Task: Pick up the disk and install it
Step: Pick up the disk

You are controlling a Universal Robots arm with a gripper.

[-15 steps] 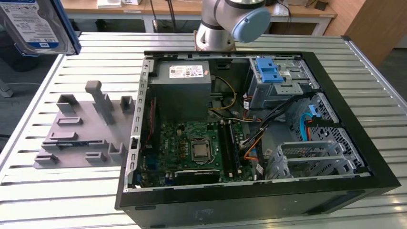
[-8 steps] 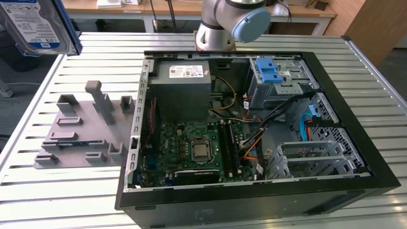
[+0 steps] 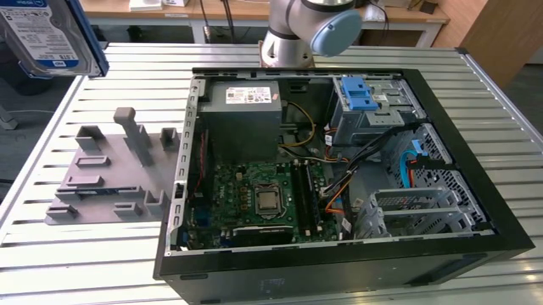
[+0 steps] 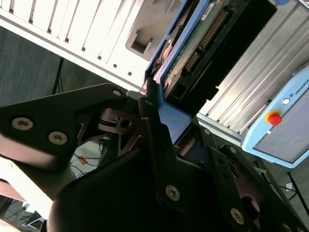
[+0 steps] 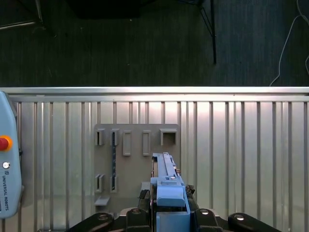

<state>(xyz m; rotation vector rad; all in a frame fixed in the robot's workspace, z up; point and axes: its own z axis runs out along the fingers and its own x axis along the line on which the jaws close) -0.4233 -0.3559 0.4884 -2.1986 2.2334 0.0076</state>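
The jaws are clamping the disk [image 4: 203, 38] across its thickness, the gripper [image 4: 174, 116] closed on it with a blue side rail pressing against one finger [image 4: 150, 121]. The disk is hanging in the air, clear of the table [image 3: 85, 254]. In the exterior view it is sitting high at the left, well apart from the open computer case [image 3: 475, 190]. In the first wrist view it is hovering over the grey holder plate [image 5: 135, 164].

It is looking like a stiff, dense metal slab that should carry without flexing, though its smooth faces could slide in a loose grip. The green circuit board and connector pins are showing on its underside and seem fragile, so the railed edges are probably the safest place to hold it.
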